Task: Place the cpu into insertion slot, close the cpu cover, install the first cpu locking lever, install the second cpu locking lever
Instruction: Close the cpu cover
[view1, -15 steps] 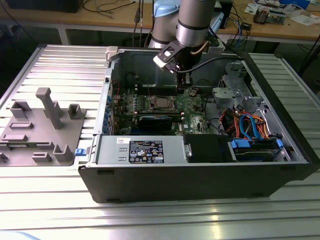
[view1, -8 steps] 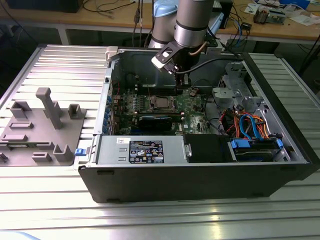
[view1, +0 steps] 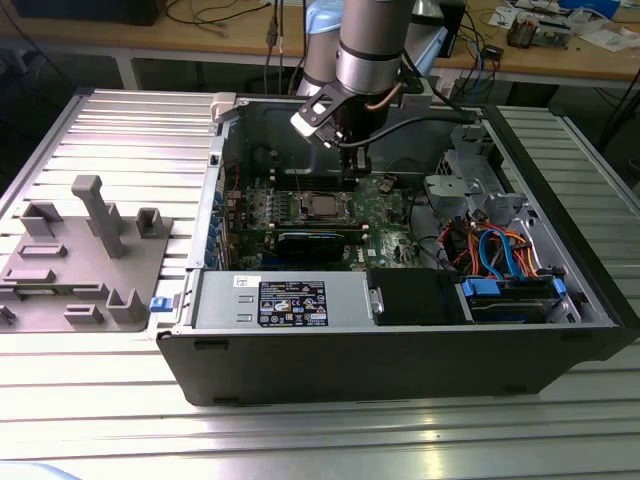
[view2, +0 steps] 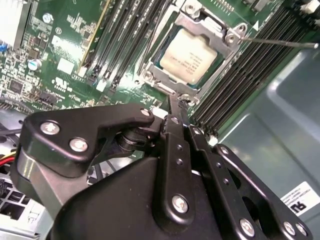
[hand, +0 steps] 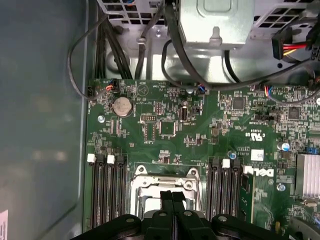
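We log the cpu (view2: 189, 56) seated in the insertion slot (view2: 150, 76), the cpu cover (view2: 223, 61) lying flat over its edges, and the gripper (view2: 173, 101), fingers pressed together and empty, poised at the socket's near rim, likely because the thin lever (view2: 280, 42) looks unlatched.

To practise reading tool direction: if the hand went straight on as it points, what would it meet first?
Probably the cpu cover, at the edge framing the cpu. The hand points down at that edge, though depth is unclear.
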